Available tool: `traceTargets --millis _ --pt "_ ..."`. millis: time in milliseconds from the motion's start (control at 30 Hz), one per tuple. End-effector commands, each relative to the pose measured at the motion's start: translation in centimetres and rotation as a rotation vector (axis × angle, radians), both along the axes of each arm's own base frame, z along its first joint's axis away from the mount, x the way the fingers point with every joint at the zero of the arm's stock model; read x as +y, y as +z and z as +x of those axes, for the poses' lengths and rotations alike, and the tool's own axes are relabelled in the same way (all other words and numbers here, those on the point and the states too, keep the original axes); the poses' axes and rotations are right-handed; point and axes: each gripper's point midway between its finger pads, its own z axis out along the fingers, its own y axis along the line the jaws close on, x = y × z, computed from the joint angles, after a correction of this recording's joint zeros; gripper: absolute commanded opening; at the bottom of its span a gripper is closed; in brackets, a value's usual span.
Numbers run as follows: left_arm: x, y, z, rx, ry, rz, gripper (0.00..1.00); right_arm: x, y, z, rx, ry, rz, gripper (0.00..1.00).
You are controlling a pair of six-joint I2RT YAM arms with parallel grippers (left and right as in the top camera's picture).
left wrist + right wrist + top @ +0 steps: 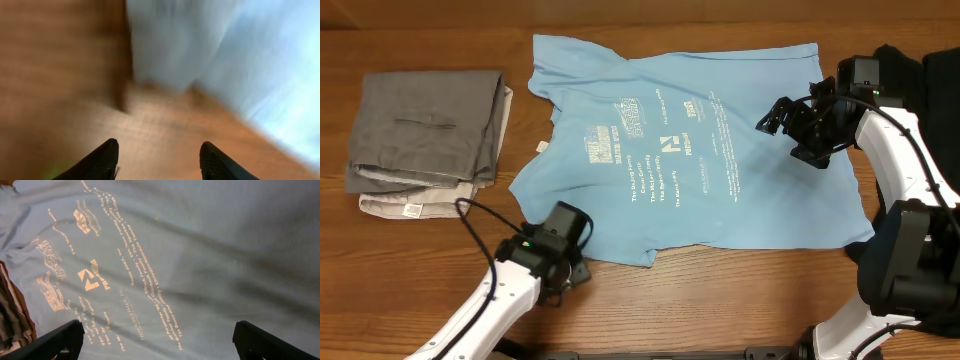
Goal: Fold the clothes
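Showing the approach before a first fold: at far left, a pile of folded grey garments (425, 130) lies on the wooden surface (740, 300), well apart from the work. Next, the left hand (568, 268) sits low over bare wood just beside the near-left edge of the light blue T-shirt (750, 190). Its blurred wrist view shows the fingers (100, 160) parted with nothing between them, so it is released and empty. The T-shirt lies spread at centre, white-printed side up, with no fold made. Over its right part hovers the right hand (775, 118), fingers (55, 340) spread wide above the cloth, grasping nothing. The step in hand appears to be positioning for a grasp. The next move calls for each hand to descend onto a shirt edge and pinch the cloth cleanly before lifting.
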Motion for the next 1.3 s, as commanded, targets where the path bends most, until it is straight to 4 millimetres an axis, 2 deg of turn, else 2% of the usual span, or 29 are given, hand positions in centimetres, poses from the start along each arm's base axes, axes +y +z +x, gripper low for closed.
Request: traceTargets --millis 0,67,367,600,867,1000,1133,1267 --pt "-0.5 0.2 1.7 -0.039 0.076 -0.099 0.55 -0.1 0.6 0.6 -0.022 -0.002 0.003 1.00" --pt "-1.1 0.4 2.4 -0.060 0.080 -0.141 0.55 -0.1 0.6 0.6 -0.022 -0.002 0.003 1.00" --pt "-1.4 0.5 2.4 -0.058 0.123 -0.157 0.48 -0.1 0.6 0.6 -0.022 -0.002 0.003 1.00" --pt "-2.8 0.2 3.9 -0.147 0.098 -0.189 0.41 -0.1 0.6 0.6 -0.022 -0.002 0.003 1.00" --pt "-3.4 -1.8 3.7 -0.102 0.087 -0.154 0.41 -0.1 0.6 0.6 -0.022 -0.002 0.003 1.00" --pt "-3.5 -2.9 3.9 -0.082 0.086 -0.146 0.36 -0.1 0.6 0.6 -0.022 -0.002 0.003 1.00" --pt "-3.5 -3.2 3.7 -0.066 0.086 -0.142 0.22 -0.1 0.6 0.6 -0.022 -0.002 0.003 1.00" --pt "-3.7 -3.2 2.9 -0.026 0.067 -0.154 0.19 -0.1 0.6 0.6 -0.022 -0.002 0.003 1.00"
